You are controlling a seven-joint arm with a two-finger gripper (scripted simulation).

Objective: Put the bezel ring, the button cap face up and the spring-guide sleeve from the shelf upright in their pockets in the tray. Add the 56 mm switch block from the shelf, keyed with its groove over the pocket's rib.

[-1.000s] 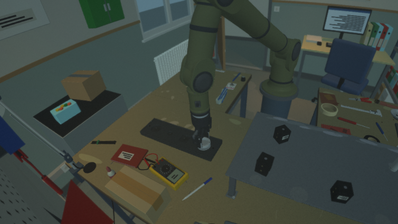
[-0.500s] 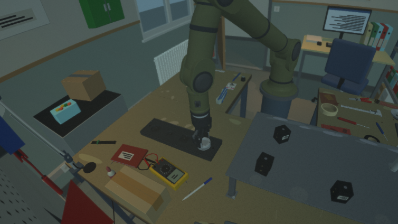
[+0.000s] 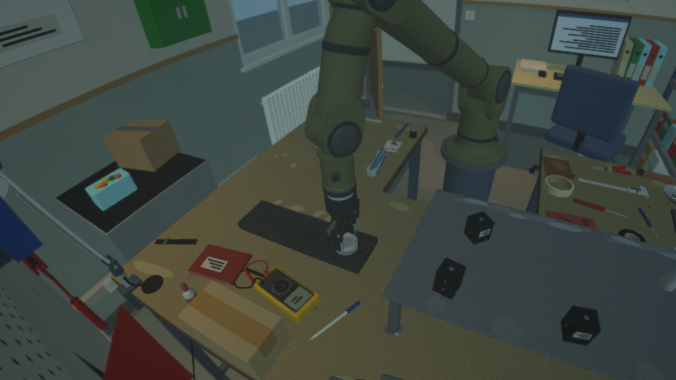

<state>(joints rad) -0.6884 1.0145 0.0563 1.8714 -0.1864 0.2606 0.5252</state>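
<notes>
My gripper [image 3: 343, 237] reaches straight down over the right end of the black tray [image 3: 307, 235] on the wooden table, where it is closed around a pale, round bezel ring [image 3: 348, 243] that sits low at the tray's surface. Three black switch blocks lie on the grey shelf to the right: one at the back [image 3: 479, 227], one at the left [image 3: 448, 278] and one near the front [image 3: 580, 324]. The tray's other pockets are too dark to make out. I cannot see the button cap or the sleeve.
A cardboard box [image 3: 234, 326] lies at the table's front edge, with a yellow multimeter [image 3: 286, 294], a red booklet [image 3: 219, 263] and a pen [image 3: 334, 320] close to the tray. The grey shelf [image 3: 534, 279] stands right of the tray.
</notes>
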